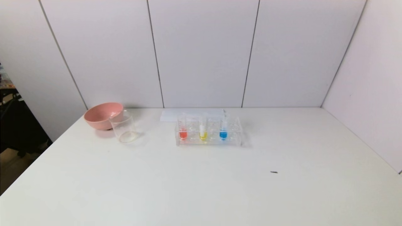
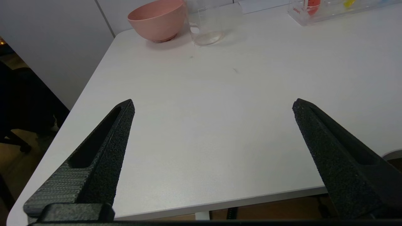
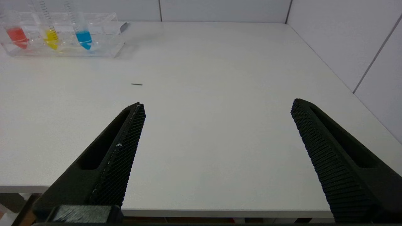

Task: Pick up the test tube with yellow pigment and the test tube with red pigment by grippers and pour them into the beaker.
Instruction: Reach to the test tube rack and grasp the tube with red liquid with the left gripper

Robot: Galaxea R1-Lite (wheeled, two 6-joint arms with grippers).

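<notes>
The test tube with red pigment [image 1: 182, 129] and the test tube with yellow pigment [image 1: 203, 130] stand upright in a clear rack [image 1: 234, 139] at the table's middle back; they also show in the right wrist view, red [image 3: 17, 36] and yellow [image 3: 50, 36]. The clear beaker [image 1: 124, 127] stands left of the rack, also in the left wrist view [image 2: 209, 25]. My left gripper [image 2: 213, 105] is open and empty over the table's near left edge. My right gripper [image 3: 216, 105] is open and empty over the near right edge. Neither gripper shows in the head view.
A blue-tipped tube [image 1: 223, 128] stands in the rack to the right of the yellow one. A pink bowl [image 1: 102, 115] sits behind and left of the beaker. A white sheet [image 1: 171, 115] lies behind the rack. A small dark speck [image 1: 274, 172] lies on the white table [image 1: 201, 188].
</notes>
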